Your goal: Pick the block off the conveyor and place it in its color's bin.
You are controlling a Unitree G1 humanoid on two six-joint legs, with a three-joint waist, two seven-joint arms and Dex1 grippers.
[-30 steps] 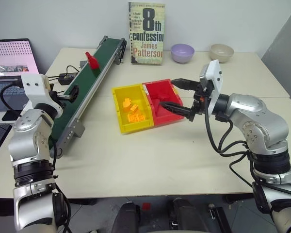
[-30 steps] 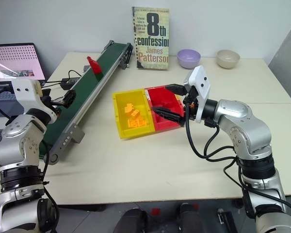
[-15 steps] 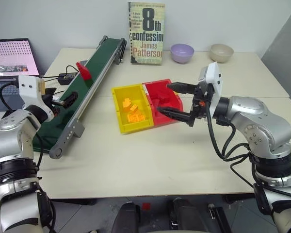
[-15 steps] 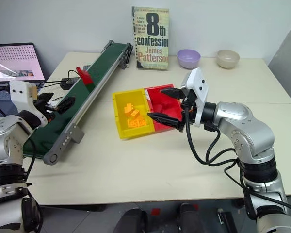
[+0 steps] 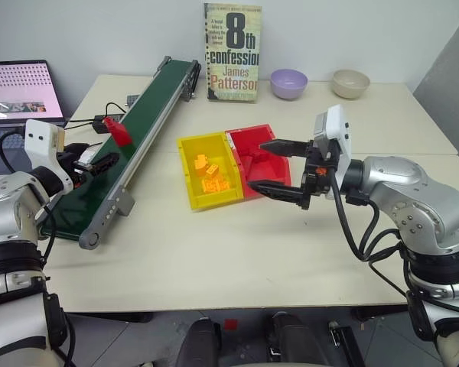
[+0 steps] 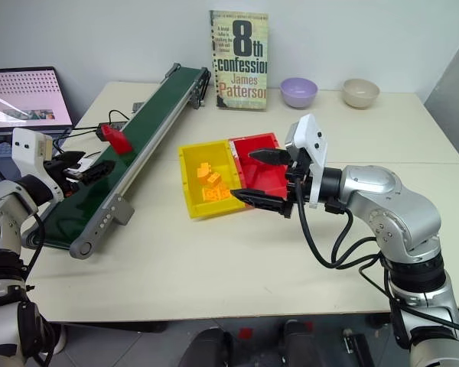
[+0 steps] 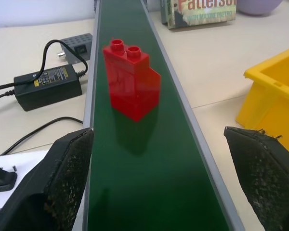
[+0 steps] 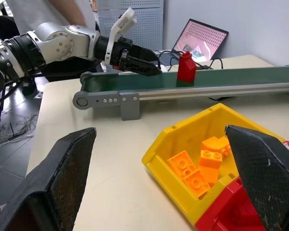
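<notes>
The red block [image 5: 116, 130] stands upright on the dark green belt of the conveyor [image 5: 147, 115], about halfway along it. My left gripper [image 5: 98, 155] is open over the belt's near part. In the left wrist view the block [image 7: 131, 77] stands a short way beyond the open fingers [image 7: 70, 178], touching neither. My right gripper [image 5: 256, 164] is open and empty, pointing left over the front of the red bin [image 5: 252, 131].
A yellow bin [image 5: 187, 142] holding orange bricks [image 5: 209, 173] adjoins the red bin's left side. A book [image 5: 231, 52], a purple bowl [image 5: 288, 82] and a beige bowl [image 5: 349, 80] stand at the back. A laptop [image 5: 15, 88] and a power adapter [image 5: 107, 120] lie left of the conveyor.
The block has ridden down the belt toward my left gripper. My left arm has swung out to the left and its gripper has turned onto the belt. My right gripper has drawn back slightly.
</notes>
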